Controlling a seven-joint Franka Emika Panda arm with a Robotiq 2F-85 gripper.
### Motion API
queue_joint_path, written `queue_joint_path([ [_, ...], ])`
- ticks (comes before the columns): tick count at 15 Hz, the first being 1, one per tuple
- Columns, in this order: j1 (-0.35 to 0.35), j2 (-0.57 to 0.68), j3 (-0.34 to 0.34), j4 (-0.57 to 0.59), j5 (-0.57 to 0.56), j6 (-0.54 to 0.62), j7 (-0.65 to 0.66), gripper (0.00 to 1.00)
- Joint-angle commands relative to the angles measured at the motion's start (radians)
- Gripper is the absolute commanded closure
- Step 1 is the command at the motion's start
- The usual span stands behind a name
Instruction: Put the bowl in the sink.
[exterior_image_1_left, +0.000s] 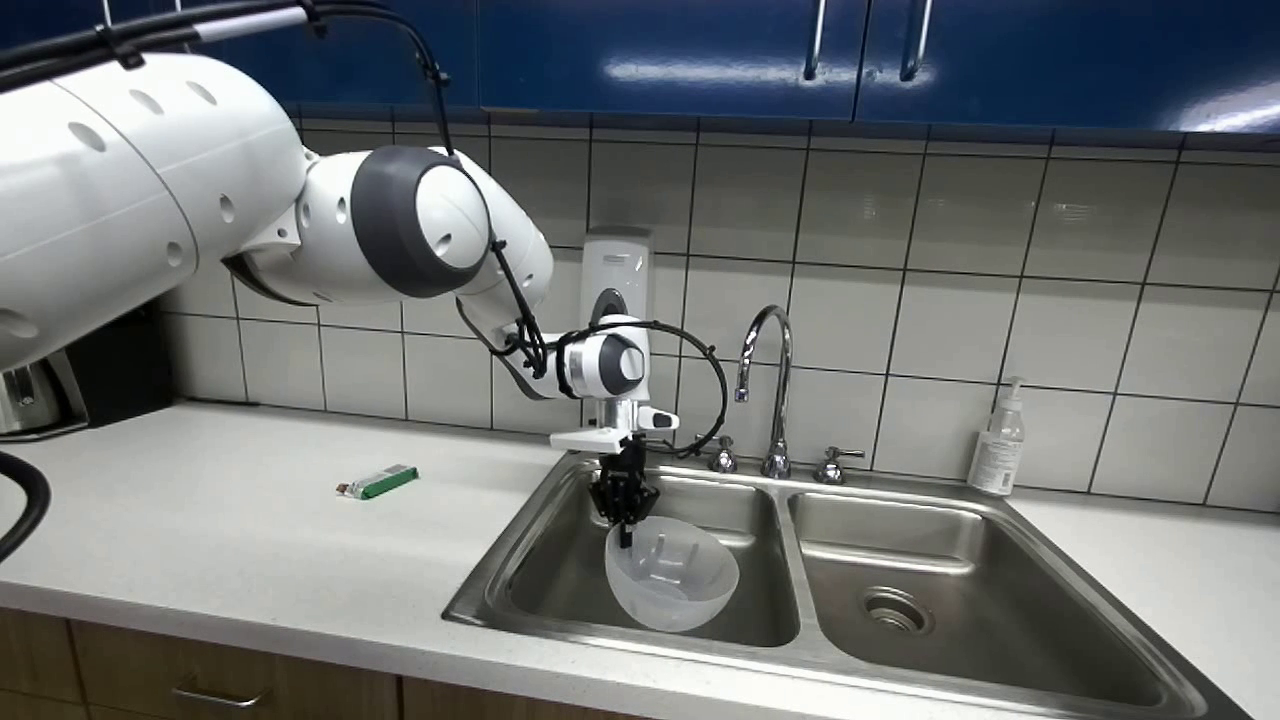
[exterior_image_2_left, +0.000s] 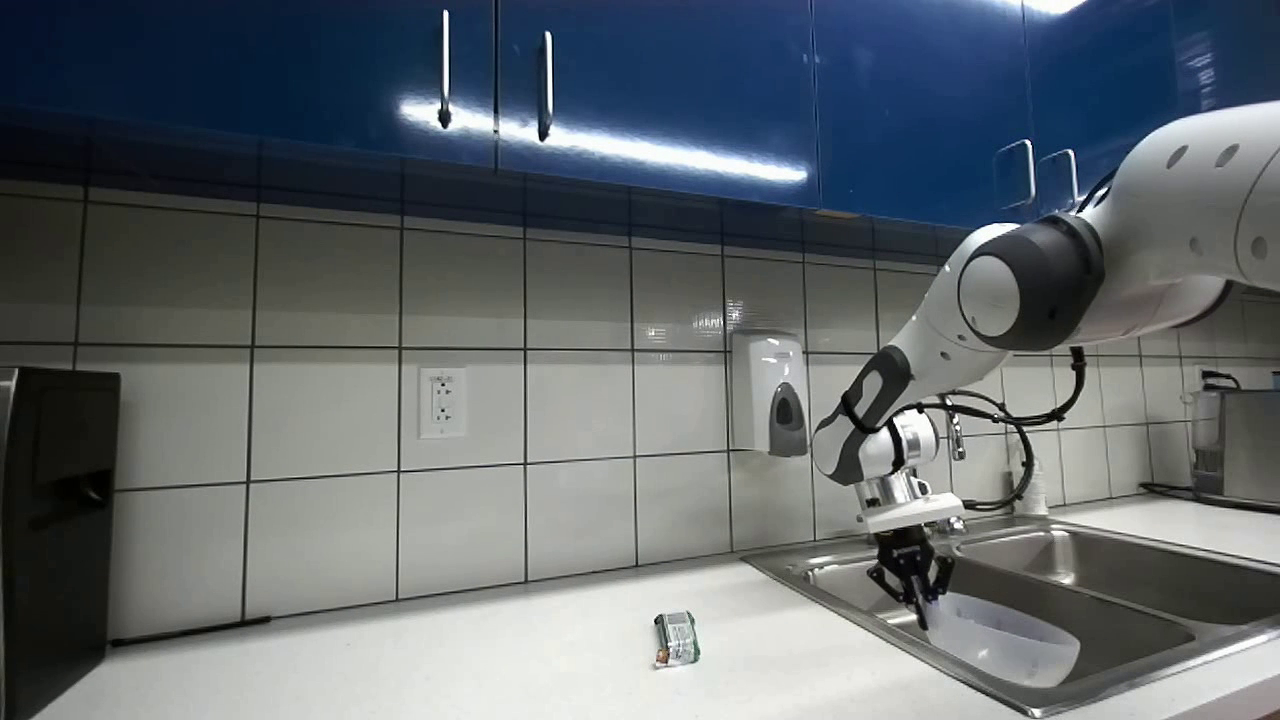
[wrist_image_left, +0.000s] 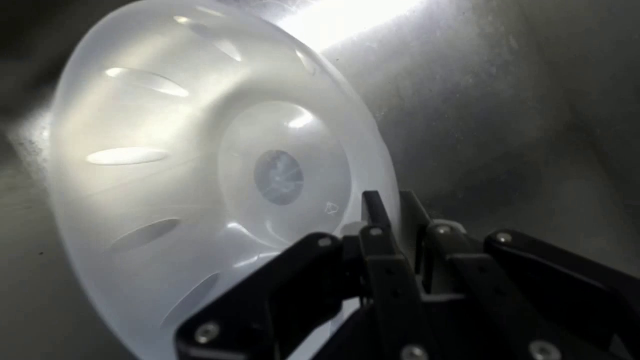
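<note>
White counter (exterior_image_1_left: 230, 510), steel two-basin sink (exterior_image_1_left: 799, 575) set into it. Tile wall (exterior_image_1_left: 850, 220) behind, blue upper cabinets (exterior_image_1_left: 670, 60) above, wood drawer front (exterior_image_1_left: 240, 655) below. Wall outlet (exterior_image_2_left: 442, 402) in an exterior view, dark boxy unit (exterior_image_2_left: 60, 540) further along.

Around: chrome faucet (exterior_image_1_left: 783, 400) at sink's back edge by the divider, lever handles (exterior_image_1_left: 833, 466) either side. White pump bottle (exterior_image_1_left: 997, 452) at the back corner, end away from the packet (exterior_image_1_left: 388, 483). Packet is green and white, on the counter, well apart from the sink. Arm (exterior_image_1_left: 380, 220) reaches over the sink, partly covers the wall dispenser (exterior_image_2_left: 755, 390) in an exterior view. Black cable (exterior_image_1_left: 711, 353) loops out near the faucet.

Bowl (exterior_image_1_left: 670, 580): frosted, translucent, in the basin nearer the packet. Can't tell if it touches the floor. Looks tilted, mouth up, rim slanting down away from the gripper (wrist_image_left: 392, 197). Wrist view looks into it: base mid-view, slots in the side. Rim reads round, can't call a long axis.

Gripper points down, jaws clamped on the bowl's side at the rim, one finger inside, one outside.
</note>
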Motion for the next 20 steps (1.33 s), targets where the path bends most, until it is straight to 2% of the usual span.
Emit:
queue_joint_path([
  [1, -0.006, 0.019, -0.001, 0.05, 0.007, -0.029, -0.008, 0.6],
  [9, 0.006, -0.011, -0.003, 0.033, -0.001, -0.043, -0.009, 0.04],
  [10, 0.005, -0.028, 0.001, 0.022, 0.001, -0.05, -0.018, 0.0],
  [20, -0.012, -0.204, 0.014, -0.074, 0.024, -0.098, -0.054, 0.0],
])
